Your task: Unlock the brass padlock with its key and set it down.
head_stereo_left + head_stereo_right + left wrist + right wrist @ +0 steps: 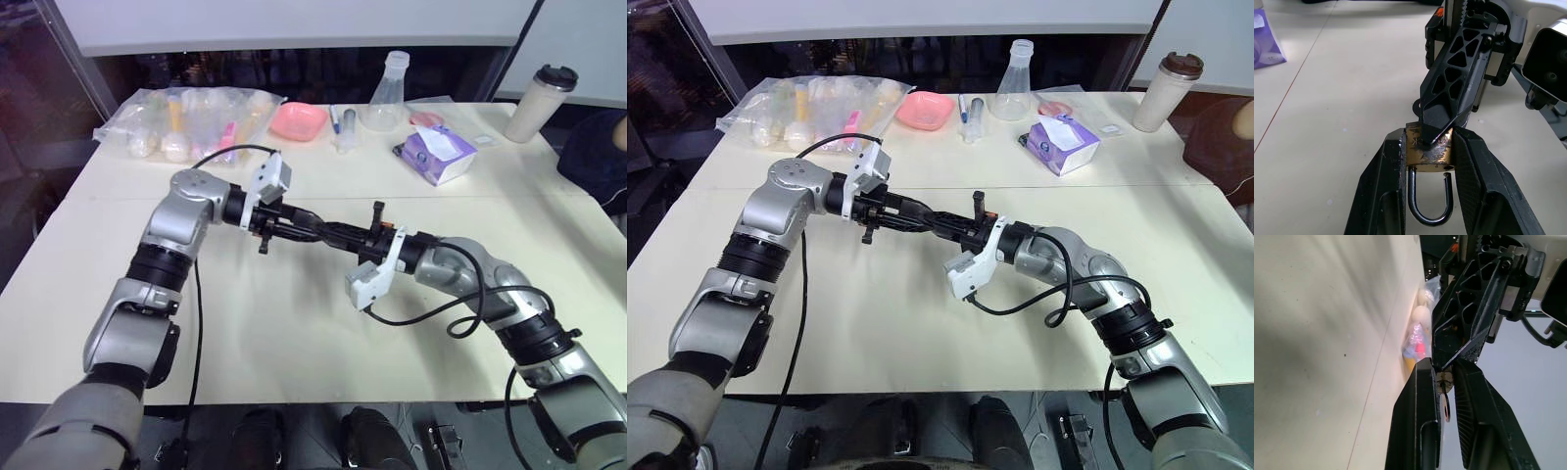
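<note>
Between black fingers point(1474, 186), scuffed brass padlock point(1429, 152), dark shackle.

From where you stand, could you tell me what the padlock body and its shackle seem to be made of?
The padlock body looks like brass: yellow metal, scuffed and dulled. Its shackle looks like steel, a thin dark glossy loop, though plating can't be ruled out.

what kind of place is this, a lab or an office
Probably a lab or test room: a conical flask and a plastic bag of assorted items stand at the far edge of a plain work table, beside a tissue box.
</note>
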`<state>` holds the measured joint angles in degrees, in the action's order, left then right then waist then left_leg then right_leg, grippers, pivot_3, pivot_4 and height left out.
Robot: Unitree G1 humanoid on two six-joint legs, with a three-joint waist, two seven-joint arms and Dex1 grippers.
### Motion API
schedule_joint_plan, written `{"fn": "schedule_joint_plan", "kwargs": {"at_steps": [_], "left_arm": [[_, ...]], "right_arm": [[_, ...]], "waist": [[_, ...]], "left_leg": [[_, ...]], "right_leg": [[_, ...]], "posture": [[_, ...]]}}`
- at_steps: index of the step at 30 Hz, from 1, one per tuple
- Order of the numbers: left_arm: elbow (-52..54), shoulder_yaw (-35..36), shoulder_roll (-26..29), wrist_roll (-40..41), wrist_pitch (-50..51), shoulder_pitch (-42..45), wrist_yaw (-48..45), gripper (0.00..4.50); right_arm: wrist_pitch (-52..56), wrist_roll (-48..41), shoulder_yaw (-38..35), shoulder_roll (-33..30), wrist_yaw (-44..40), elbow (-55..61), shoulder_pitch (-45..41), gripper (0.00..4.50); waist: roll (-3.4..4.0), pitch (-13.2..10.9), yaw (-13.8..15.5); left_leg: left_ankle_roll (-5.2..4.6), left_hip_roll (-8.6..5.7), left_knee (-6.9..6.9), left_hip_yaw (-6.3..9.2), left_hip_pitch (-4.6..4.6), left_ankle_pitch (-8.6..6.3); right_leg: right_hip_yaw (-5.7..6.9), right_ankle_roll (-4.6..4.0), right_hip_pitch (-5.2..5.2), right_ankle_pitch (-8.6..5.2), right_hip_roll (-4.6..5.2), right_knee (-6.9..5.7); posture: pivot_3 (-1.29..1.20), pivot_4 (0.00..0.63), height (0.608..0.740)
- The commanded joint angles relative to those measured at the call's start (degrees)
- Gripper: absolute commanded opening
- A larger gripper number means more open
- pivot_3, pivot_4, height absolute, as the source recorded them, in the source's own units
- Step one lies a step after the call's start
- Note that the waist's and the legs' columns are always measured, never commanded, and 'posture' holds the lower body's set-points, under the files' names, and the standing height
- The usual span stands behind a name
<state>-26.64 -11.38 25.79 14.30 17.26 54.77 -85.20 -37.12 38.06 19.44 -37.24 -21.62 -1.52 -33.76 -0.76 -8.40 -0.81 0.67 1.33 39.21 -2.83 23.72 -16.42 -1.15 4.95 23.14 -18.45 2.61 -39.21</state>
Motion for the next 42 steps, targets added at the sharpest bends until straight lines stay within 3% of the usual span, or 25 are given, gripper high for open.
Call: {"fn": "schedule_joint_plan", "kwargs": {"at_steps": [1, 8, 9, 12, 15, 16, 19, 23, 26, 34, 42], "left_arm": [[2.5, -0.1, 0.0, 0.8, 0.4, 0.5, -1.0, 0.76], [1.6, -0.4, 0.0, -0.8, -0.9, 0.3, 0.4, 0.76], [1.4, -0.5, 0.1, -1.0, -1.2, 0.3, 0.6, 1.78], [0.8, -0.4, 0.6, -1.7, -2.6, 0.1, 1.1, 2.83], [-0.2, 1.4, 1.6, -1.6, -4.0, 0.2, 2.5, 4.25], [-0.8, 3.1, 2.0, -0.8, -4.5, 0.6, 3.5, 4.44], [-1.7, 7.8, 2.6, 2.9, 0.8, 2.6, 7.0, 4.44], [0.7, 8.4, 3.9, 3.6, 2.2, 1.3, 6.7, 4.44], [3.7, 8.5, 4.9, 4.6, 3.6, -0.7, 5.9, 3.59], [10.8, 8.4, 5.8, 7.4, 8.2, -3.8, 5.1, 0.04], [11.0, 4.8, 4.6, 5.2, 4.6, -6.0, 5.5, 0.04]], "right_arm": [[-0.6, -0.5, -1.4, 0.5, 1.1, 1.7, -1.7, 0.13], [-0.8, -0.5, -1.6, 0.3, 1.1, 1.5, -1.8, 0.13], [-0.8, -0.5, -1.6, 0.3, 1.1, 1.5, -1.8, 0.00], [-0.8, -0.5, -1.7, 0.4, 0.9, 1.4, -1.7, 0.00], [-0.5, -0.5, -1.7, 0.3, 0.8, 1.2, -1.7, 0.00], [-0.4, -0.5, -1.7, 0.3, 0.7, 1.0, -1.6, 0.00], [0.2, -1.2, -1.5, 0.3, 0.0, 0.9, -1.2, 0.00], [0.4, -1.3, -1.7, 0.2, -0.1, 1.1, -1.0, 0.00], [0.4, -1.3, -1.7, 0.1, -0.1, 0.8, -1.0, 0.00], [0.4, -1.5, -1.7, -0.1, -0.4, 0.8, -0.9, 0.00], [0.5, -1.7, -1.9, -0.1, -0.7, 0.5, -1.2, 0.00]], "waist": [[0.00, 0.0, 0.0], [0.00, 0.0, 0.0], [0.00, 0.0, 0.0], [0.00, 0.0, 0.0], [0.00, 0.0, 0.0], [0.00, 0.0, 0.0], [0.00, 0.0, -0.1], [0.00, 0.0, -0.1], [0.00, 0.0, 0.0], [0.00, 0.0, 0.0], [0.00, 0.0, 0.0]], "left_leg": [[0.00, 0.00, 0.00, 0.00, 0.00, 0.00], [0.00, 0.00, 0.00, 0.00, 0.00, 0.00], [0.00, 0.00, 0.00, 0.00, 0.00, 0.00], [0.00, 0.00, 0.00, 0.00, 0.00, 0.00], [0.00, 0.00, 0.00, -0.01, 0.00, 0.00], [0.00, 0.00, 0.00, 0.00, 0.00, 0.00], [0.00, 0.02, 0.00, 0.00, 0.00, 0.00], [0.01, 0.01, 0.00, 0.00, 0.00, 0.00], [0.02, 0.01, 0.00, 0.00, 0.00, 0.01], [0.04, 0.01, 0.00, 0.00, 0.00, 0.02], [0.05, 0.02, 0.00, 0.00, 0.00, 0.03]], "right_leg": [[0.00, 0.00, 0.00, 0.00, 0.00, 0.00], [0.00, 0.00, 0.00, 0.00, 0.00, 0.00], [0.00, 0.00, 0.00, 0.00, 0.00, 0.00], [-0.01, 0.00, 0.00, 0.00, 0.00, 0.00], [-0.01, 0.00, 0.00, 0.00, 0.00, 0.00], [-0.01, 0.00, 0.00, 0.00, 0.00, 0.00], [-0.01, 0.00, 0.01, 0.00, 0.01, -0.01], [-0.01, 0.00, 0.02, 0.00, 0.02, -0.02], [-0.01, 0.00, 0.01, 0.00, 0.03, -0.02], [-0.05, 0.00, 0.00, 0.00, 0.03, -0.02], [-0.07, 0.00, 0.01, 0.00, 0.02, -0.03]], "posture": [[0.00, 0.150, 0.715], [0.00, 0.150, 0.715], [0.00, 0.150, 0.715], [0.00, 0.150, 0.715], [0.00, 0.150, 0.715], [0.00, 0.150, 0.715], [0.00, 0.150, 0.715], [0.00, 0.150, 0.715], [0.00, 0.150, 0.715], [0.00, 0.150, 0.715], [0.00, 0.150, 0.715]]}}
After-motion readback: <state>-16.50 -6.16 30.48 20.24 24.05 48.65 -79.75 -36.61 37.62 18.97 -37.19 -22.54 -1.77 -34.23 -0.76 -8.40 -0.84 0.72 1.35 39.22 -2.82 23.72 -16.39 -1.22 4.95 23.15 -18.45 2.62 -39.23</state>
